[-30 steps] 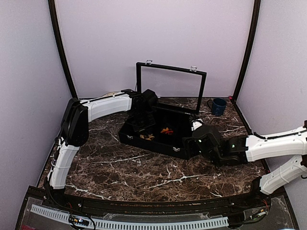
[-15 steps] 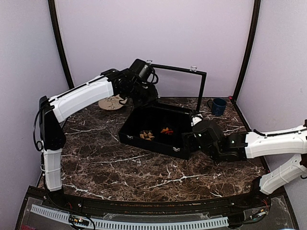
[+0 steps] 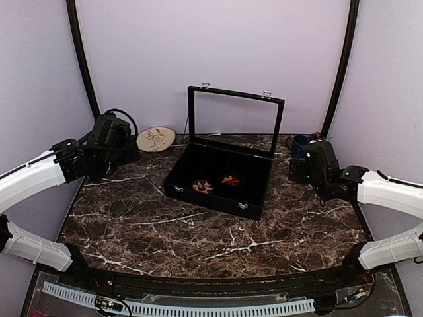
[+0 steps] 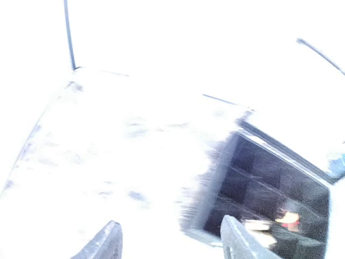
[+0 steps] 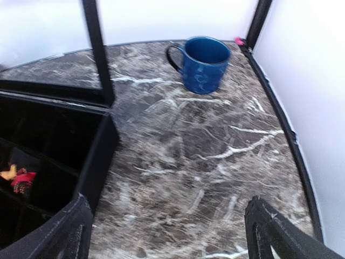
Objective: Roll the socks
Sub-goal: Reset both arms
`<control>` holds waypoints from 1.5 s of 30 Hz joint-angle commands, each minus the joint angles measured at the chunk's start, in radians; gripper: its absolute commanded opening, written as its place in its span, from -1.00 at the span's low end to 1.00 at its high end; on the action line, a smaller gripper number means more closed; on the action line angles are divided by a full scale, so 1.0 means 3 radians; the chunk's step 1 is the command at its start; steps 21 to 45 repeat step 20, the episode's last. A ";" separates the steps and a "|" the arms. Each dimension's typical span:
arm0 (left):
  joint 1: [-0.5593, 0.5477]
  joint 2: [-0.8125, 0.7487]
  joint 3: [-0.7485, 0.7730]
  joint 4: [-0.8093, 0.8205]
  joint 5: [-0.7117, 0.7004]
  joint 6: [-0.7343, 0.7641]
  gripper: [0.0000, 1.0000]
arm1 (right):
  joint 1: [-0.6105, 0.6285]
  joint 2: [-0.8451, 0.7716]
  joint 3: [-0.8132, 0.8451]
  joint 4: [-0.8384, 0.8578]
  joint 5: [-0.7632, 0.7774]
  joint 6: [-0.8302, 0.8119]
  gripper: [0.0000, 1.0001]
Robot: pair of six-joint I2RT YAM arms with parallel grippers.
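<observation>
Two small rolled socks lie in compartments of the open black case (image 3: 251, 208): the tan-brown one (image 3: 202, 187) on the left, the red-orange one (image 3: 230, 179) on the right. My left gripper (image 3: 122, 153) hovers far left of the case, open and empty. Its washed-out wrist view shows the gripper (image 4: 172, 245), the case (image 4: 215, 183) and the red-orange sock (image 4: 289, 218). My right gripper (image 3: 305, 158) is right of the case near the mug, open and empty. In its wrist view the gripper (image 5: 170, 232) spans bare marble, and the red-orange sock (image 5: 20, 179) shows at far left.
The case's glass lid (image 3: 234, 122) stands upright at the back. A blue mug (image 3: 299, 140) (image 5: 205, 62) sits at the back right corner. A tan round plate (image 3: 156, 139) lies at the back left. Purple walls enclose the marble table (image 3: 198, 238).
The left arm has swung from over the case out to the far left and its jaws have opened. The right arm has drawn back from the case's front right corner toward the mug.
</observation>
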 commanded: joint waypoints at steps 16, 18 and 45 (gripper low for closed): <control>0.0517 -0.0579 -0.1404 0.1122 -0.0286 0.0946 0.60 | -0.0178 -0.0911 0.0037 -0.1279 0.0419 0.1001 0.99; 0.0517 -0.0565 -0.1406 0.1128 -0.0255 0.0940 0.60 | -0.0177 -0.0939 0.0041 -0.1407 0.0452 0.1106 0.99; 0.0518 -0.0551 -0.1404 0.1121 -0.0229 0.0936 0.60 | -0.0176 -0.0970 0.0027 -0.1500 0.0468 0.1182 0.99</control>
